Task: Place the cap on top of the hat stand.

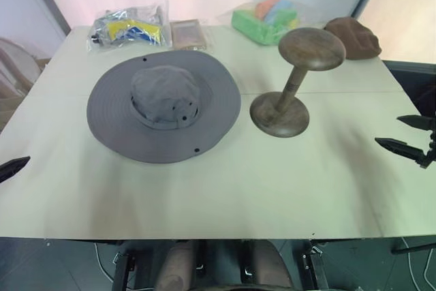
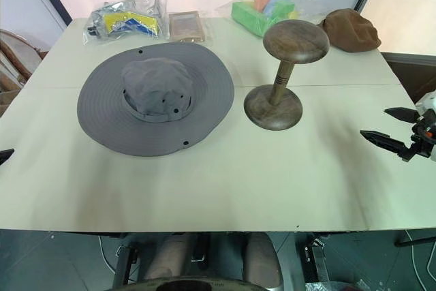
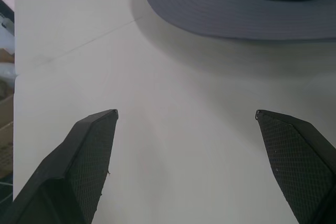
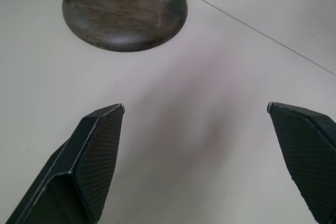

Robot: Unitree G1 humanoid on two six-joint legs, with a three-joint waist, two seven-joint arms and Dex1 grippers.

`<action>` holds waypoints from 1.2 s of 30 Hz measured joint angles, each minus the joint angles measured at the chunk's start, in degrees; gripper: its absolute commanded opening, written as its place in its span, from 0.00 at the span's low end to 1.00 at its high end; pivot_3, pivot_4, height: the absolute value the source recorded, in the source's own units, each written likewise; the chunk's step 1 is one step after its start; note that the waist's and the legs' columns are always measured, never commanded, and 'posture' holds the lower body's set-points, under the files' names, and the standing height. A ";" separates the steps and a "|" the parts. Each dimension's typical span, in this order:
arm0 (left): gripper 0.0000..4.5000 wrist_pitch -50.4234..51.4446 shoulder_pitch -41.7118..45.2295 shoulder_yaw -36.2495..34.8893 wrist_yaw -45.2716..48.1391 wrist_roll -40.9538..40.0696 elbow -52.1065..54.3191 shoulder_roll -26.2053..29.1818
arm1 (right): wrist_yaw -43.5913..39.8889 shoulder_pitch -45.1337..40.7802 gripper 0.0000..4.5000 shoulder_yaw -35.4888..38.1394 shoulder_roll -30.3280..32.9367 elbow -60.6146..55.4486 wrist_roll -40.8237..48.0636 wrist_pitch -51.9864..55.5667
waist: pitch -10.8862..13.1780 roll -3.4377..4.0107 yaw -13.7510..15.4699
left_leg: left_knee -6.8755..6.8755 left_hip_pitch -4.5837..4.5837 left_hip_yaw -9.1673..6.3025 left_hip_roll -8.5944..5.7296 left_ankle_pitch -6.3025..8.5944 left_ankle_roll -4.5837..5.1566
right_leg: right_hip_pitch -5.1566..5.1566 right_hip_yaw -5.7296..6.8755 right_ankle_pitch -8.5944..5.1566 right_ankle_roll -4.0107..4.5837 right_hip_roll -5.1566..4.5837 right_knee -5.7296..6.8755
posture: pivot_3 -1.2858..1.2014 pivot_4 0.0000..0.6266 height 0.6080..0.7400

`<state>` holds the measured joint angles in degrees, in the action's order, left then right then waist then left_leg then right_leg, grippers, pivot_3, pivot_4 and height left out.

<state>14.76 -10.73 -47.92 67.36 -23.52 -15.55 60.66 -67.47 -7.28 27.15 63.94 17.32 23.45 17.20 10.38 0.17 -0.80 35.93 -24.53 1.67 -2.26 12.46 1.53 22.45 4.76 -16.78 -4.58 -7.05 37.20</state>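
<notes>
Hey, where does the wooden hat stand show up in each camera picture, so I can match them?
Left eye view: hat stand, right of centre, beside the cap.
Right eye view: right of centre, again beside the cap.
Left wrist view: not in it.
Right wrist view: its disc base, beyond the open fingers.
Shared landmark: the table seam line.

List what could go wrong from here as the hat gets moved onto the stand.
The cap is wide and floppy, so a one-sided pinch of the brim may let it sag and slip. The hat stand has a thin stem and a broad, rounded top; a bump from the brim or the right hand could tip it. Both hands, the left hand too, are open and clear of the hat.
</notes>
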 measured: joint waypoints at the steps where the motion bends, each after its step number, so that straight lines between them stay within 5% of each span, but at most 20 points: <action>1: 0.98 0.00 0.06 0.00 0.02 0.00 0.00 0.00 | -0.16 -0.05 1.00 0.00 0.00 0.00 0.11 0.27 | 0.00 0.00 0.02 | 0.00 0.00 0.00 0.00 0.00 0.00 | 0.00 0.00 0.00 0.00 0.00 0.00 | 0.52 0.24 0.96; 11: 0.98 -0.04 5.21 3.89 -1.58 -0.25 0.68 -0.03 | -1.70 -2.24 1.00 -0.79 0.12 -0.70 0.53 1.54 | 0.01 0.01 0.08 | 0.00 0.00 0.02 0.00 0.01 0.00 | 0.01 0.00 0.05 -0.06 -0.03 -0.02 | 0.52 0.24 0.96; 18: 0.98 -10.44 0.18 10.20 0.83 4.24 17.57 -0.20 | -6.75 -4.31 1.00 -2.07 2.65 -12.13 6.00 8.95 | 0.02 0.10 -0.30 | -0.05 -0.19 0.21 0.01 0.05 0.13 | 0.04 -0.07 0.11 -0.14 -0.08 -0.08 | 0.52 0.24 0.96; 24: 0.98 -31.55 -4.32 16.30 1.13 14.73 23.34 -1.49 | -7.49 0.19 1.00 1.05 2.44 -30.22 14.99 18.95 | 0.05 0.12 0.37 | -0.20 -0.20 0.23 0.05 0.09 0.13 | 0.08 -0.01 0.09 -0.11 -0.08 -0.16 | 0.52 0.24 0.96; 36: 0.98 -61.99 18.55 37.69 -30.68 48.31 3.89 -9.68 | 0.26 1.60 1.00 4.67 1.13 -45.57 26.26 28.59 | 0.06 0.07 1.51 | 0.08 -0.49 0.40 0.05 0.16 0.33 | 0.11 0.02 0.94 -1.09 -0.09 -0.90 | 0.52 0.24 0.96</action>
<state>-47.22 7.82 -10.23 36.68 24.80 -11.66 50.98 -67.22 -5.68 31.83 65.07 -28.25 49.71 45.80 10.45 0.24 0.71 36.01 -25.02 2.07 -2.22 12.62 1.87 22.56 4.77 -15.85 -5.67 -7.14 36.29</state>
